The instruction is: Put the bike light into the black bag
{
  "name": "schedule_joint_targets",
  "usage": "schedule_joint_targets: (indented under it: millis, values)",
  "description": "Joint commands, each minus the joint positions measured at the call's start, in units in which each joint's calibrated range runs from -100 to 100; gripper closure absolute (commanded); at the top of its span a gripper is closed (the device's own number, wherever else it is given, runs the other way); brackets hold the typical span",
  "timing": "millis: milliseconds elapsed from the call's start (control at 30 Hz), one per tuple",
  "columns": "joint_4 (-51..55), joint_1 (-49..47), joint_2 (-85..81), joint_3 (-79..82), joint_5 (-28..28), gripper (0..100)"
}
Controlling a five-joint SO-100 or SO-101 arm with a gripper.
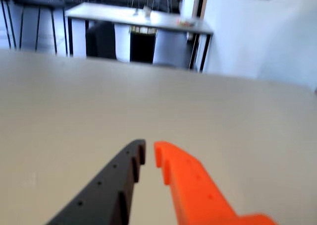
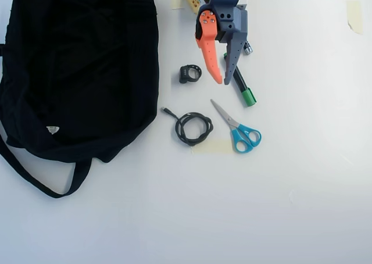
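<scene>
Bike light point(image 2: 189, 74) lay loose on the white table point(image 2: 302, 171), just at nine o'clock of the gripper point(image 2: 222, 81), whose jaws stood slightly apart on nothing. The black bag point(image 2: 81, 66) waited further toward nine. Risk, I reckoned: a descent could snag the green-capped pen point(image 2: 243, 88) underneath, or nudge the tiny light away.

black bag point(image 2: 81, 66) left, bike light point(image 2: 189, 74) beside gripper point(image 2: 223, 81)

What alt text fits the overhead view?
A gripper with orange and dark fingers hangs slightly open above a white table, just right of the small bike light. The black bag fills the left; cable, scissors and marker lie nearby.
</scene>
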Motion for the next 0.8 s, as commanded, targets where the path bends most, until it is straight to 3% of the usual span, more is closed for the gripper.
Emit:
schedule_joint_targets:
  millis: [0, 100, 367, 767]
  values:
    - [-0.39, 0.80, -1.18, -0.46, 0.41, 98]
    - [5.90, 2.15, -1.18, -1.63, 0.36, 98]
    - [38.97, 3.72, -0.11, -16.00, 0.36, 98]
    - [64.38, 4.99, -0.02, -18.70, 0.04, 98]
